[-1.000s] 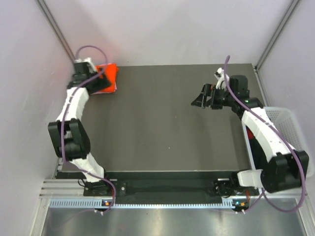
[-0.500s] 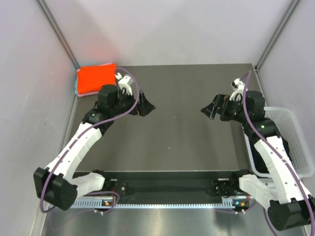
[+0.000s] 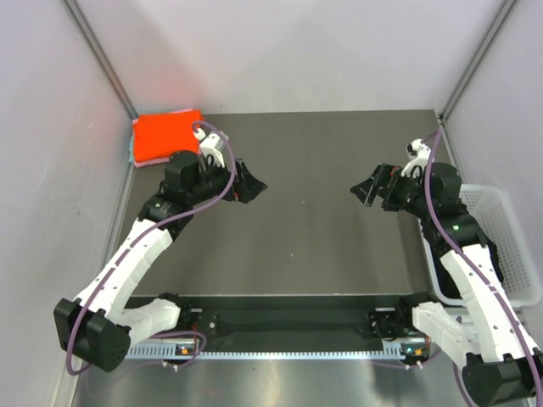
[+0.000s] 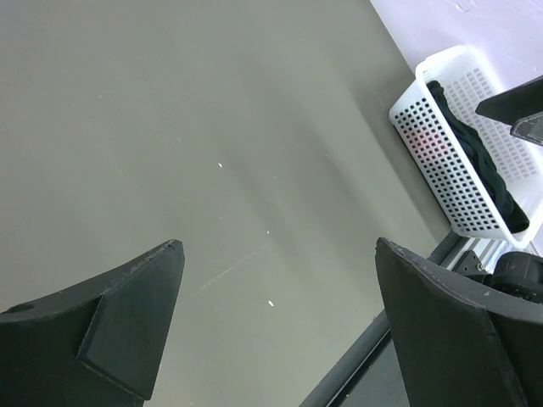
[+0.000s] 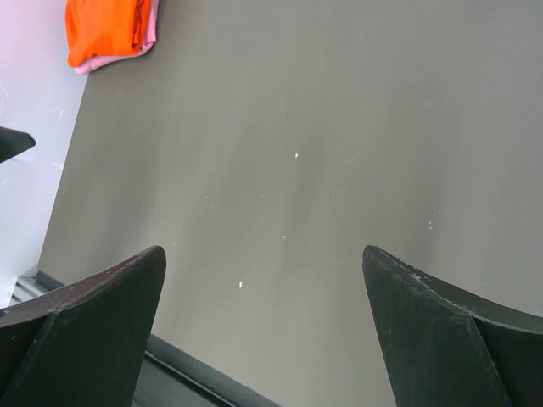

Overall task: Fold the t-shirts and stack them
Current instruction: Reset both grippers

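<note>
T-shirts stacked at the table's far-left corner, upper left of top view: top t-shirt on lower t-shirt, whose edge sticks out. Basket beside the table's right edge, cloth inside. Left gripper and right gripper over mid-table, facing, well apart.

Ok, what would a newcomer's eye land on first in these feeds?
The bright orange-red t-shirt, folded on top of the pink t-shirt in the far left corner of the table. Next, the left gripper and right gripper, both open and empty, facing each other above the table's middle. At the right edge, a white basket holds dark cloth.
</note>
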Action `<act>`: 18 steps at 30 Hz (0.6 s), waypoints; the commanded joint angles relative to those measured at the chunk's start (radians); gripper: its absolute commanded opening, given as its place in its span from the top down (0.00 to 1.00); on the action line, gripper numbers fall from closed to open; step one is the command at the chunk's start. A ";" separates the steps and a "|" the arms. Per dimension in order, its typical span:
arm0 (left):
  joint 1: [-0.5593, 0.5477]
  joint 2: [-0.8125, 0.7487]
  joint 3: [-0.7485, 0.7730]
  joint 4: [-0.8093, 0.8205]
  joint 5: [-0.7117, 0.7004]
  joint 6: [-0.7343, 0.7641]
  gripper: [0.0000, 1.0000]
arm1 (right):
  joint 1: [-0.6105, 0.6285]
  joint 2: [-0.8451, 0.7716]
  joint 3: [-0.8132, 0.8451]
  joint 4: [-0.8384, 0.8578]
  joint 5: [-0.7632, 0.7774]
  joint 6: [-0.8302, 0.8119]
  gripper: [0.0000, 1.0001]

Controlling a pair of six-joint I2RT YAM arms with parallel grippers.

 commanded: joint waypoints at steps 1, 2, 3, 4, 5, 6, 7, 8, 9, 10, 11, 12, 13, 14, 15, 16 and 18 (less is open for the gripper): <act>0.002 -0.017 0.006 0.051 0.011 -0.003 0.01 | 0.001 -0.009 0.005 0.042 0.025 0.006 0.00; 0.000 -0.020 0.004 0.053 0.011 -0.004 0.01 | 0.001 -0.009 0.003 0.042 0.028 0.006 0.00; 0.000 -0.020 0.006 0.053 0.010 -0.003 0.01 | 0.001 -0.012 0.000 0.044 0.029 0.004 0.00; 0.000 -0.020 0.004 0.053 0.011 -0.004 0.01 | 0.001 -0.012 -0.001 0.044 0.032 0.006 0.00; 0.000 -0.021 0.007 0.053 0.013 -0.004 0.01 | 0.000 -0.013 -0.003 0.042 0.035 0.007 0.00; 0.000 -0.021 0.007 0.051 0.011 -0.004 0.01 | 0.001 -0.013 -0.006 0.044 0.037 0.007 0.00; 0.000 -0.021 0.007 0.051 0.010 -0.004 0.01 | 0.000 -0.013 -0.008 0.045 0.040 0.009 0.00; 0.000 -0.021 0.007 0.050 0.010 -0.004 0.01 | 0.000 -0.013 -0.011 0.044 0.040 0.010 0.00; 0.000 -0.021 0.007 0.048 0.011 -0.003 0.01 | 0.000 -0.013 -0.012 0.045 0.040 0.010 0.00; 0.000 -0.021 0.007 0.047 0.013 -0.003 0.01 | 0.001 -0.013 -0.012 0.049 0.040 0.009 0.00; 0.000 -0.023 0.007 0.043 0.014 -0.003 0.01 | 0.001 -0.012 -0.015 0.047 0.040 0.009 0.00; 0.000 -0.023 0.007 0.042 0.016 -0.003 0.01 | 0.000 -0.012 -0.017 0.047 0.041 0.010 0.00; 0.000 -0.023 0.006 0.043 0.014 -0.004 0.01 | 0.001 -0.013 -0.017 0.047 0.043 0.010 0.00; 0.000 -0.024 0.006 0.042 0.014 -0.004 0.01 | 0.001 -0.013 -0.017 0.049 0.043 0.009 0.00; 0.000 -0.026 0.004 0.042 0.013 -0.004 0.01 | 0.000 -0.015 -0.020 0.049 0.045 0.009 0.00; 0.000 -0.027 0.004 0.042 0.016 -0.004 0.01 | 0.001 -0.016 -0.021 0.047 0.051 0.010 0.00; 0.000 -0.030 0.004 0.043 0.014 -0.006 0.01 | 0.001 -0.021 -0.024 0.049 0.055 0.009 0.00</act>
